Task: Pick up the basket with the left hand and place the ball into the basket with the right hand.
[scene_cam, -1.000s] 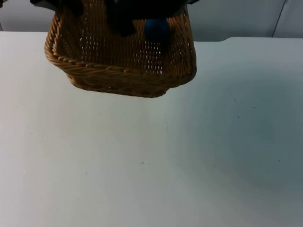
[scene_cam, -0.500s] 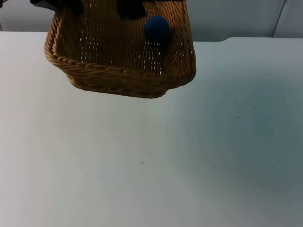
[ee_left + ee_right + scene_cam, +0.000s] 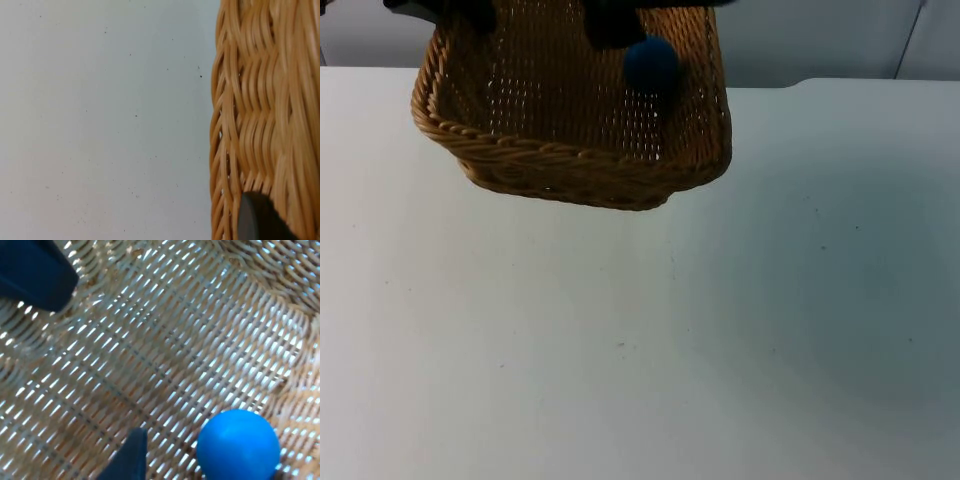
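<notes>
The brown woven wicker basket (image 3: 570, 120) hangs above the white desk (image 3: 640, 340) at twelve o'clock in the top view, its wall clamped by the left end effector (image 3: 257, 220). The round blue ball (image 3: 651, 62) lies on the basket floor near its two o'clock corner. The right end effector (image 3: 85, 365) hovers just above, spread wide and empty.
</notes>
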Action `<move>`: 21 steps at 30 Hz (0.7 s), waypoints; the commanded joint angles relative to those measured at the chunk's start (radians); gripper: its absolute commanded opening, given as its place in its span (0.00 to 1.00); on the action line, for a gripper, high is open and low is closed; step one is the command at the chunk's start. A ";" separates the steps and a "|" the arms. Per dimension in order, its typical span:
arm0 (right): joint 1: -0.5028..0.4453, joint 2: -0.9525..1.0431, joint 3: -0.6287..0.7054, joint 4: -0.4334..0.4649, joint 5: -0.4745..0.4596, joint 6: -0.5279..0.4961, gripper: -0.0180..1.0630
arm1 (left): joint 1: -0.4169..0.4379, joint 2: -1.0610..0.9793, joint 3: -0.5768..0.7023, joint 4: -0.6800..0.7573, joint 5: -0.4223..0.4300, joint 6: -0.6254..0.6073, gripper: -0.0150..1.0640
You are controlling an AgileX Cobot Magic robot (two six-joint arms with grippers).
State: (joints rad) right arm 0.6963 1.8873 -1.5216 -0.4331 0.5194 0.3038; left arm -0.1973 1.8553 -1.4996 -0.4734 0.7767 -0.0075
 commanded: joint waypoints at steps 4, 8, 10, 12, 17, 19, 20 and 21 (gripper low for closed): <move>0.004 -0.082 -0.007 -0.004 0.007 0.014 0.99 | -0.005 -0.017 0.000 -0.029 -0.012 -0.003 0.01; 0.004 -0.145 -0.007 -0.004 0.059 0.037 0.99 | -0.005 -0.017 0.000 -0.029 -0.012 -0.003 0.01; 0.004 -0.180 -0.007 -0.004 0.097 0.037 0.99 | -0.005 -0.017 0.000 -0.029 -0.012 -0.003 0.01; 0.004 -0.201 -0.007 -0.004 0.116 0.037 0.99 | -0.005 -0.017 0.000 -0.029 -0.012 -0.003 0.01; 0.004 -0.278 -0.007 -0.006 0.144 0.037 0.99 | -0.005 -0.017 0.000 -0.029 -0.012 -0.001 0.01; 0.004 -0.299 -0.007 -0.009 0.141 0.037 0.99 | -0.005 -0.017 0.000 -0.029 -0.010 -0.001 0.01; 0.001 -0.317 -0.007 -0.019 0.145 0.037 0.99 | -0.005 -0.017 0.000 -0.029 -0.008 0.001 0.01; 0.001 -0.317 -0.007 -0.019 0.145 0.037 0.99 | -0.005 -0.017 0.000 -0.029 -0.008 0.001 0.01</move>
State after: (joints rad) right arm 0.6963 1.5866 -1.5216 -0.4404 0.6573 0.3364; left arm -0.1973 1.8553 -1.4996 -0.4734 0.7786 -0.0055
